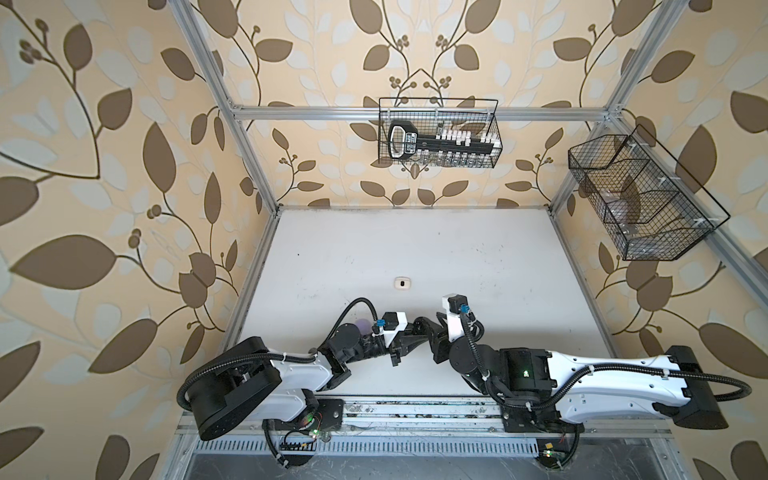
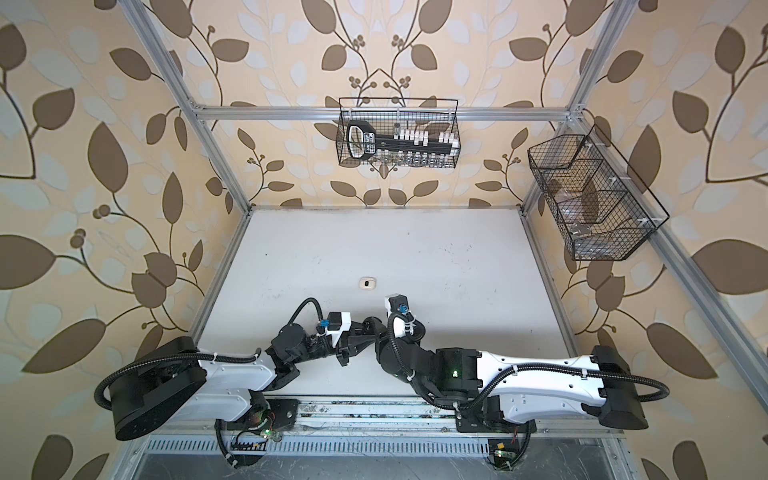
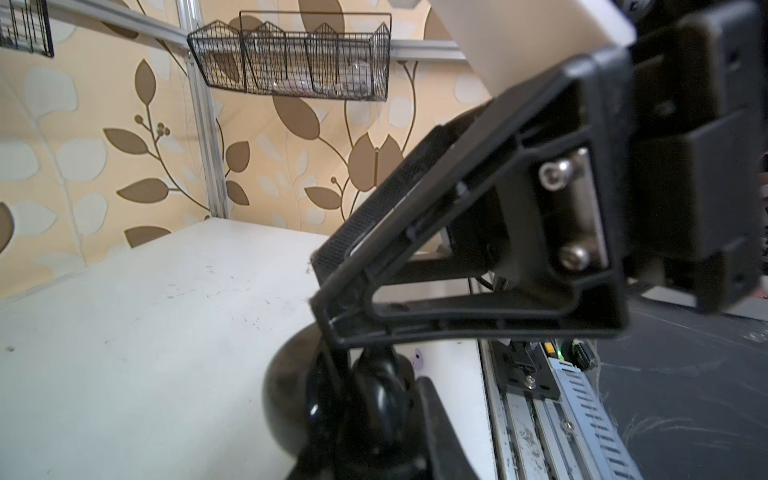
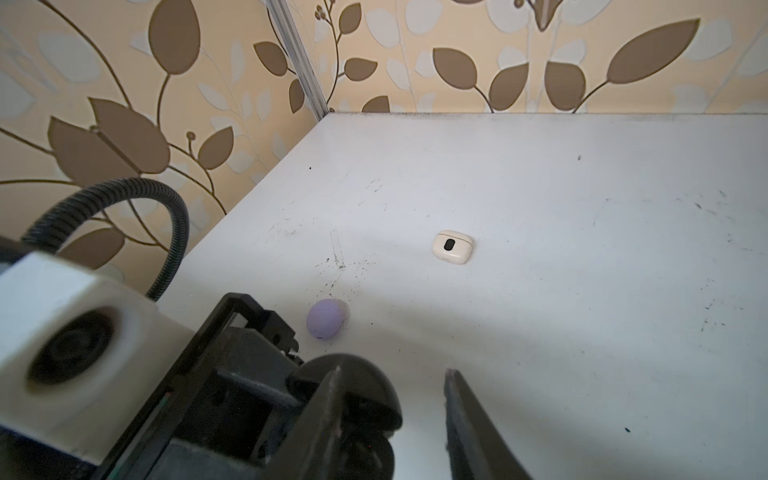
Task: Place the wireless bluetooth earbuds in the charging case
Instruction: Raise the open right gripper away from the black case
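The left gripper (image 3: 324, 299) was clamped tight on the black charging case (image 4: 370, 390). The right gripper (image 4: 397, 376) hung just beside it, jaws partly apart, gripping nothing visible. A lavender earbud (image 3: 417, 359) lay on the white table (image 4: 540, 187) near the case.

Table (image 1: 415, 249): white, flecked with dark scuffs.
Wallpaper (image 1: 104, 166): beige, with brown and pale grey leaves on brown stems.
Frame (image 1: 415, 112): silver.
Wire baskets (image 1: 438, 99): black.
Robot arms (image 1: 602, 365): white shells, black joints.
Cream charging case (image 4: 452, 246): black oval mark.
Lavender charging case (image 4: 327, 318): plain.
Black charging case (image 4: 365, 386): glossy.
Lavender earbud (image 3: 417, 360): dark mark.
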{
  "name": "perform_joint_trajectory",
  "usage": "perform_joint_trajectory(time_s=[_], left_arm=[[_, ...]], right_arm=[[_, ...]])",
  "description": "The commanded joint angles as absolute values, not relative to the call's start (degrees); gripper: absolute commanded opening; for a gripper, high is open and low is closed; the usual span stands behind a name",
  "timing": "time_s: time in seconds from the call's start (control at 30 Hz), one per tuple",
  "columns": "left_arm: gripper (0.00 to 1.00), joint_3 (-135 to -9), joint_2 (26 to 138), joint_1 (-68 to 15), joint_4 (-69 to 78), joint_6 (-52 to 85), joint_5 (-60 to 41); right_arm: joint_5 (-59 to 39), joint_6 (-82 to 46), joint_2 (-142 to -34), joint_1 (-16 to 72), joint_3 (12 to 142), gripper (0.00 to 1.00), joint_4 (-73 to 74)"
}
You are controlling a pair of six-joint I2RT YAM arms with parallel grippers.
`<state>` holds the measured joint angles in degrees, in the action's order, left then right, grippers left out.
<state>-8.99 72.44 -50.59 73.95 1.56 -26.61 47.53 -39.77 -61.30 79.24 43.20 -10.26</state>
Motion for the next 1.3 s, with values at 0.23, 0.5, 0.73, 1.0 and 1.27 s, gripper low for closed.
perform_joint_trajectory(time_s=[0.23, 0.5, 0.73, 1.0, 1.27], left_arm=[[0.00, -8.79, 67.37, -51.24, 74.03, -1.42, -27.65], [0.00, -8.71, 67.14, -51.24, 72.71, -1.24, -28.27], [0.00, -11.07, 66.01, -51.24, 66.84, 1.02, -33.56], [0.00, -12.72, 67.53, -51.24, 65.67, 2.32, -36.86], [0.00, -12.91, 68.26, -51.24, 64.99, 2.07, -37.27]], right_arm=[[44.60, -42.32, -62.61, 77.88, 44.23, 0.37, -13.38], [43.65, -39.84, -56.78, 77.40, 43.24, 0.38, -12.17], [33.73, -36.93, -50.21, 67.07, 34.18, 0.41, -3.19], [17.84, -33.16, -53.64, 62.40, 26.96, 0.41, 12.74], [17.36, -29.71, -52.55, 66.30, 24.98, 0.39, 19.01]])
